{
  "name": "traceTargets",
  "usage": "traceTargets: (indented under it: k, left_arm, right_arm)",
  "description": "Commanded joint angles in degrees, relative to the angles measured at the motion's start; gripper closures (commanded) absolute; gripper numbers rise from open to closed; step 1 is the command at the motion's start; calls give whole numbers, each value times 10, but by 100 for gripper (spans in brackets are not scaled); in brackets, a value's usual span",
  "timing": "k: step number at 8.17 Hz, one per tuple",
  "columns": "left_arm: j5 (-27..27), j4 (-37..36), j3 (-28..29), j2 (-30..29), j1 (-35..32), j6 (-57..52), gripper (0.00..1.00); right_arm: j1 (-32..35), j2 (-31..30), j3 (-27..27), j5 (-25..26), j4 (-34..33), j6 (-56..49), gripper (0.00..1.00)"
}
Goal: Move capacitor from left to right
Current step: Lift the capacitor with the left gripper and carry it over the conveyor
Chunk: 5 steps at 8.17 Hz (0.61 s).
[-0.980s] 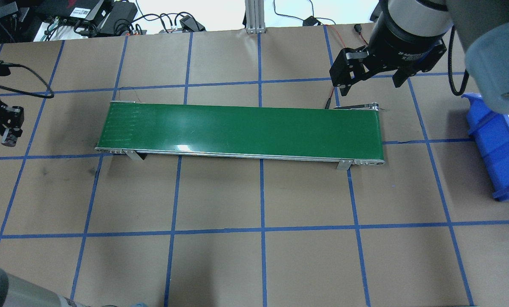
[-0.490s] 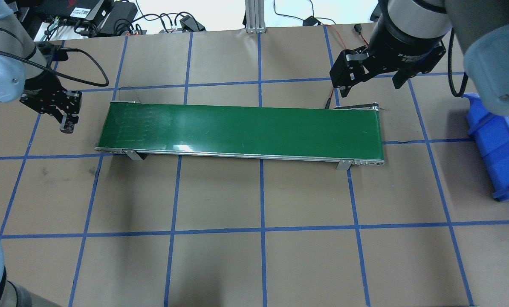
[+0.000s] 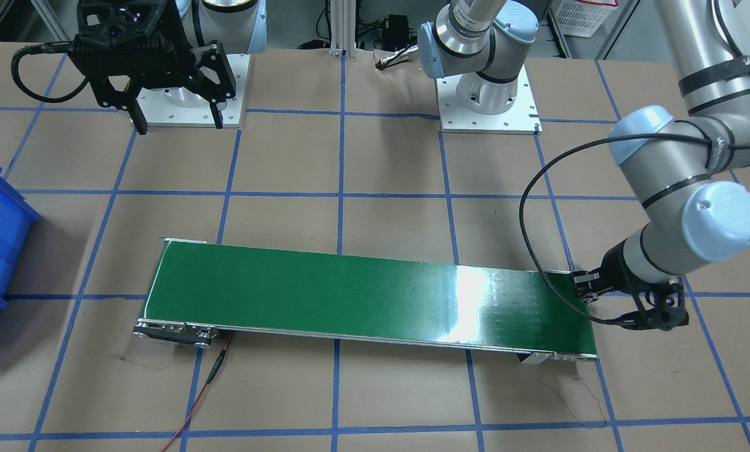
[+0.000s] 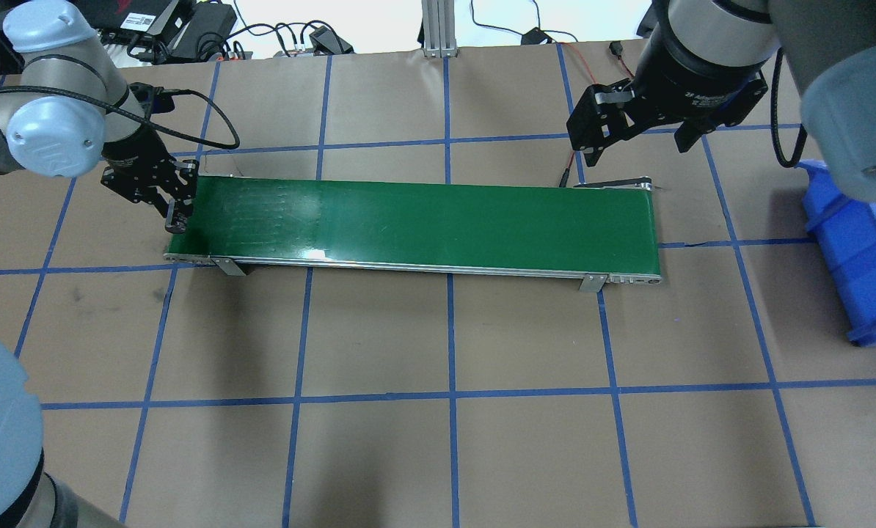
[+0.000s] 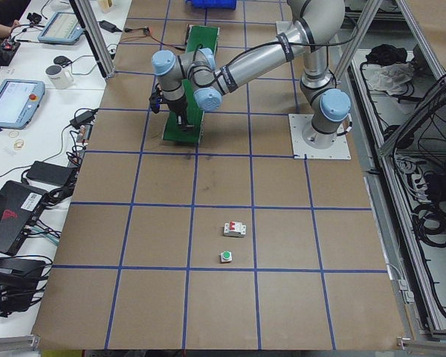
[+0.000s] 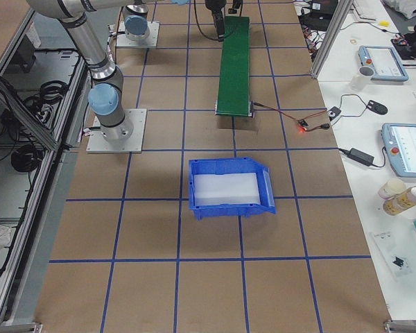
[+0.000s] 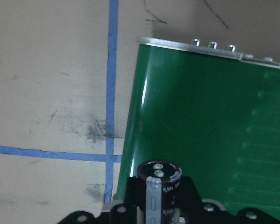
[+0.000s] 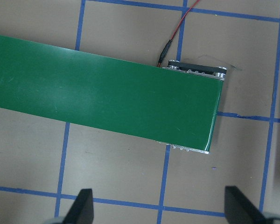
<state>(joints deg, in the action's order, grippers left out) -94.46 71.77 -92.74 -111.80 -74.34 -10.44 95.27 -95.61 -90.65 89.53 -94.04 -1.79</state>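
Papered table (image 4: 379, 455), left edge: my left gripper (image 4: 176, 218) pinches the capacitor (image 7: 158, 187) by its sides at the conveyor belt (image 4: 423, 224)'s end; it seems light, rigid, slippery. My right gripper (image 4: 637, 150) hangs wide open.

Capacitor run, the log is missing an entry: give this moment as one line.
left gripper: shut on capacitor, at conveyor belt left end | right gripper: open, near right end

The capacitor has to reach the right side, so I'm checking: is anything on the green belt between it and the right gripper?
Nothing visible. The capacitor is clamped in the left gripper at the left end of the green belt; nothing lies on it up to the open right gripper.
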Motion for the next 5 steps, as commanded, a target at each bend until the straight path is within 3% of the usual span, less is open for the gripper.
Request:
traceTargets:
  k: [1,4,5]
  left_arm:
    - [-1,-10,4,-17,-23,1,100]
    - [-2,-39,4,-40,-33,-9,98]
    - [-1,-39,4,-40,-34,-11,81]
  right_arm:
    - [0,0,0,4,-4,-1,0]
    - [-1,23,2,-3,-7,1,0]
    - [-3,46,2,5,-8,0,0]
